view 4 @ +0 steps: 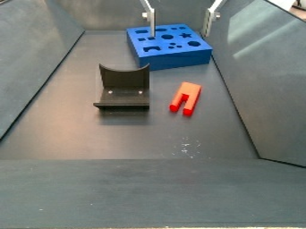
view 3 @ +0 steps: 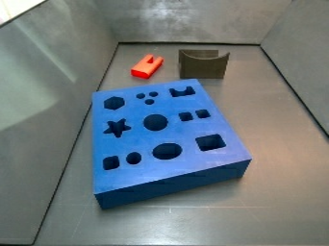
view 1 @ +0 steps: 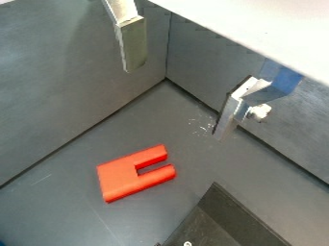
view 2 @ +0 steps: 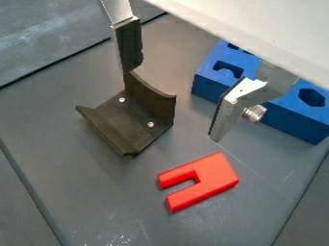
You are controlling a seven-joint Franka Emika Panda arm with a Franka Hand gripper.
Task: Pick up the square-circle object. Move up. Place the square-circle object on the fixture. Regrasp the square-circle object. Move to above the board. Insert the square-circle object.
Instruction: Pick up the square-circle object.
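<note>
While the square-circle object (view 2: 199, 185) lies flat on the dark floor with nothing touching it, the gripper (view 2: 180, 82) hangs above it with its fingers spread wide and nothing between them. In both wrist views only the lower parts of the two silver finger plates show; their upper ends are cut off by the frame edge. In a side view the gripper (view 4: 181, 13) is no more than two thin fingertips at the top border, over the far end of the bin, and the arm itself is out of frame. In another side view it does not appear.

The red piece (view 4: 184, 97) rests just beside the fixture (view 4: 122, 88), apart from it, its slotted end open toward the near side in that view. In a wrist view the fixture (view 2: 130, 117) shows its scooped top and two small pale dots on its inner face. The board (view 3: 162, 133) sits well apart from both, its star, round and square holes clear from above. In a wrist view only a corner of the board (view 2: 257, 92) shows, partly behind one finger plate (view 2: 232, 108). In another wrist view the piece (view 1: 135, 173) is whole, but a dark edge low in the frame is too cropped to identify
</note>
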